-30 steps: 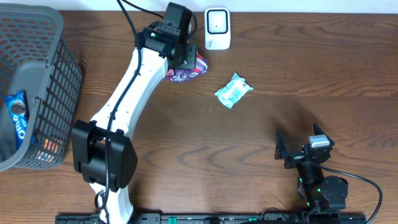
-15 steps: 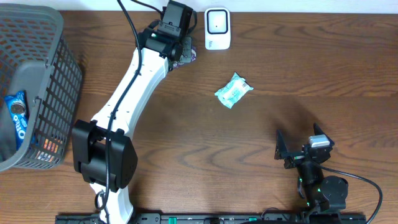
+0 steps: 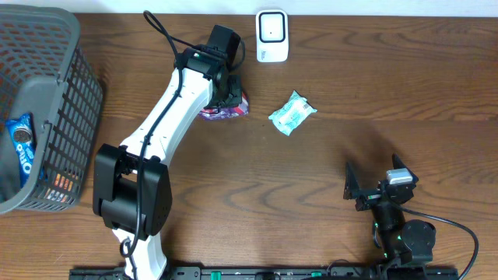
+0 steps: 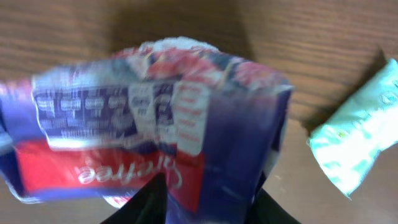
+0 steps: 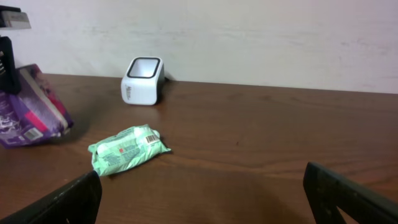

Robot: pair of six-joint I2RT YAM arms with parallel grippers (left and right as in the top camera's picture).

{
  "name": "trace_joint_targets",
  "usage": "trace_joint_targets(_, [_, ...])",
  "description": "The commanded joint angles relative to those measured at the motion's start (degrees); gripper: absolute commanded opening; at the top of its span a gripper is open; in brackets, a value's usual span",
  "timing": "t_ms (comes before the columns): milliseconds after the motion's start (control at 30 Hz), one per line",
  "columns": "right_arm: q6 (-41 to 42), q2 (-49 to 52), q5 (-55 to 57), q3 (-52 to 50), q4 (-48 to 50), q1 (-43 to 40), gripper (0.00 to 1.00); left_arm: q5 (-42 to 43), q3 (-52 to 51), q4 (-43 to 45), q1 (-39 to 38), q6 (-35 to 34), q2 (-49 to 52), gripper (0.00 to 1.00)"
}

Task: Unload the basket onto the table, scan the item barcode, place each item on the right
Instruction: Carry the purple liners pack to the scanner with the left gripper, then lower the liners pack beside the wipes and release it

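Note:
A purple and red Carefree pouch (image 3: 226, 112) hangs above the table in front of the white barcode scanner (image 3: 271, 35). My left gripper (image 3: 231, 93) holds it. In the left wrist view the pouch (image 4: 155, 106) is blurred and fills the frame; its blue end sits between my fingers (image 4: 211, 190), which are closed on it. The right wrist view shows the pouch (image 5: 28, 106) held tilted above the wood, left of the scanner (image 5: 143, 81). My right gripper (image 3: 376, 187) stands open and empty at the front right, its jaws wide (image 5: 205, 199).
A green wipes packet (image 3: 292, 113) lies right of the pouch, also in the right wrist view (image 5: 127, 148). A grey wire basket (image 3: 54, 93) at the far left holds a blue Oreo pack (image 3: 22, 144).
My left gripper drew back from the scanner toward the front and carried the pouch along above the table. Its jaws are still closed on the pouch. The right arm has not moved.

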Motion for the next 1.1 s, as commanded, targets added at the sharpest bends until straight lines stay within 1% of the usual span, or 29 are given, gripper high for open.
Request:
trace_joint_targets(0, [-0.2,-0.3,-0.5,0.0,-0.2,0.8,0.99,4.9,1.6,-1.3,0.1,-0.7,-3.3,0.43])
trace_joint_targets(133, [-0.2,-0.3,-0.5,0.0,-0.2,0.8,0.99,5.6,2.7,-2.0,0.1,-0.4,-8.5,0.71])
trace_joint_targets(167, [-0.2,-0.3,-0.5,0.0,-0.2,0.8,0.99,5.6,2.8,-2.0,0.1,0.4,-10.1,0.73])
trace_joint_targets(267, [-0.2,-0.3,-0.5,0.0,-0.2,0.8,0.99,5.5,2.8,-1.8,0.1,3.1,-14.9,0.73])
trace_joint_targets(333, [-0.2,-0.3,-0.5,0.0,-0.2,0.8,0.99,2.5,2.8,-1.3,0.1,3.3,-17.7,0.73])
trace_joint_targets(367, [-0.2,-0.3,-0.5,0.0,-0.2,0.8,0.99,0.2,2.8,-0.8,0.1,3.3,-18.8,0.71])
trace_joint_targets(433, [-0.2,-0.3,-0.5,0.0,-0.2,0.8,0.99,-4.8,2.8,0.5,0.1,3.2,-20.0,0.63])
trace_joint_targets(500, [-0.2,-0.3,-0.5,0.0,-0.2,0.8,0.99,-8.3,2.8,2.2,0.1,3.2,-20.2,0.53])
trace_joint_targets(533, [-0.2,-0.3,-0.5,0.0,-0.2,0.8,0.99,-9.3,2.6,3.4,0.1,3.2,-19.9,0.46])
trace_joint_targets(700, [-0.2,-0.3,-0.5,0.0,-0.2,0.8,0.99,-9.9,1.4,9.9,0.1,3.2,-15.2,0.27])
trace_joint_targets(833, [-0.2,-0.3,-0.5,0.0,-0.2,0.8,0.99,-10.0,1.4,13.3,0.1,3.2,-8.6,0.19])
trace_joint_targets(967, [-0.2,-0.3,-0.5,0.0,-0.2,0.8,0.99,-10.1,1.4,15.2,0.2,3.3,-2.2,0.19])
trace_joint_targets(1000, [-0.2,-0.3,-0.5,0.0,-0.2,0.8,0.99,-10.1,1.4,15.0,0.2,3.3,-1.0,0.15])
trace_joint_targets(1067, [-0.2,-0.3,-0.5,0.0,-0.2,0.8,0.99,-10.1,1.4,13.4,0.2,3.3,0.9,0.15])
